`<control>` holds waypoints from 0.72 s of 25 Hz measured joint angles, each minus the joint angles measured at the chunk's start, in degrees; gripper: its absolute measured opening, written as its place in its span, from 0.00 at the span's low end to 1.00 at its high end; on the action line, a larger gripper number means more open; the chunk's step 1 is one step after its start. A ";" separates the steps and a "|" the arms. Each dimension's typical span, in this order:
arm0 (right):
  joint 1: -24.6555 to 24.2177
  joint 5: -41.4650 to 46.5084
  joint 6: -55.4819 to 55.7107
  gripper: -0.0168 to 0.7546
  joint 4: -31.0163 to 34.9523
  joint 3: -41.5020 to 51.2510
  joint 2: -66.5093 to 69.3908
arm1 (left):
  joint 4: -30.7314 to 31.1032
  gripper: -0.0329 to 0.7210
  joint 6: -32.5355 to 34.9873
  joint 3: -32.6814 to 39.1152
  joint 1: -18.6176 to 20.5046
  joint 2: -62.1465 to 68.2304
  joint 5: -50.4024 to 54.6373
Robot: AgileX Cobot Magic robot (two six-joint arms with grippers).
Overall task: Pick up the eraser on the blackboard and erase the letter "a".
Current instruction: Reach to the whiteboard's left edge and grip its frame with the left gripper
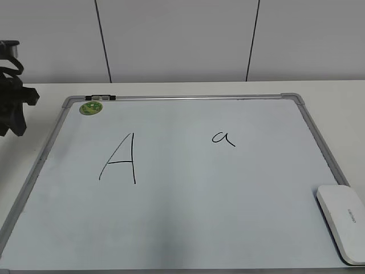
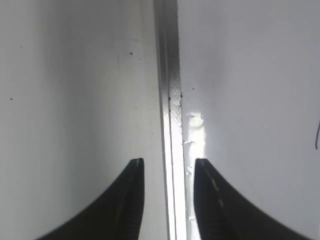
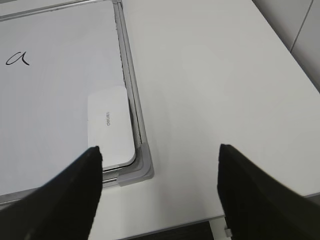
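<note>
Presently the eraser (image 3: 111,127) lies ungrasped in the blackboard's (image 1: 308,123) near right corner, well apart from the letter "a" (image 1: 223,138), so the wide-open right hand (image 3: 159,152) must be lowered over it and closed.

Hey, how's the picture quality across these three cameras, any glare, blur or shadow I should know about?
Exterior view: even light, the letter "a" sharp on the blackboard.
Left wrist view: bright glare beside the board's frame, left gripper fingertips dark and soft.
Right wrist view: eraser legible, right gripper fingers blurred silhouettes.
</note>
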 joint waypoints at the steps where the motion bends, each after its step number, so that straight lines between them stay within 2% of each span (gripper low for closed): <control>1: 0.00 0.00 0.00 0.71 0.00 0.00 0.00 | 0.00 0.36 0.00 -0.09 0.00 0.89 0.00; 10: 0.00 0.00 0.00 0.71 0.00 0.00 0.00 | 0.31 0.37 0.00 -0.37 0.00 7.39 -0.59; 18: 0.00 0.00 0.00 0.71 0.00 0.00 0.00 | 0.91 0.36 -0.04 -0.50 0.00 10.62 -5.21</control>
